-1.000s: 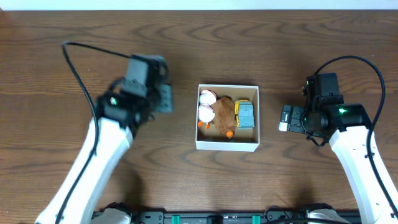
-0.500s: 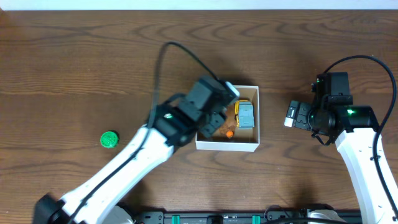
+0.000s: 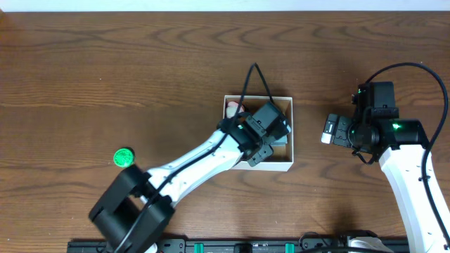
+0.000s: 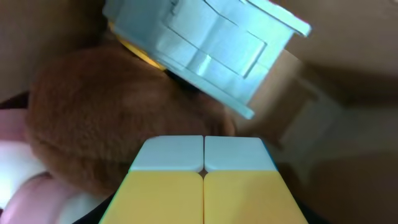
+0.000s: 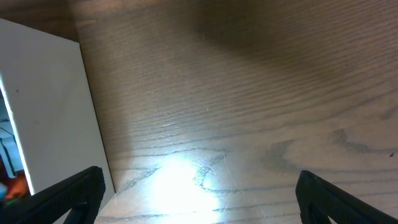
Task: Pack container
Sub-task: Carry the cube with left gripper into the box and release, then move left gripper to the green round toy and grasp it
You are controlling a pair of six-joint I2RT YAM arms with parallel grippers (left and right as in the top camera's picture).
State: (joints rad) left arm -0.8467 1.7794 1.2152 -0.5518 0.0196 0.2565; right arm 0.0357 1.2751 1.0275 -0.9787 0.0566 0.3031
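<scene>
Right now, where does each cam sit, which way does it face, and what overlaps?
Overhead: above the table, looking straight down; shows the left arm with the left gripper over the container, and the right arm with the right gripper beside it.
Left wrist: inside the container, close on a brown plush and a pale blue toy; own fingertips around a held yellow block at bottom.
Right wrist: low over bare table, facing down; own spread fingertips in the bottom corners.
Shared: overhead and right wrist both show the container's white outer wall.
</scene>
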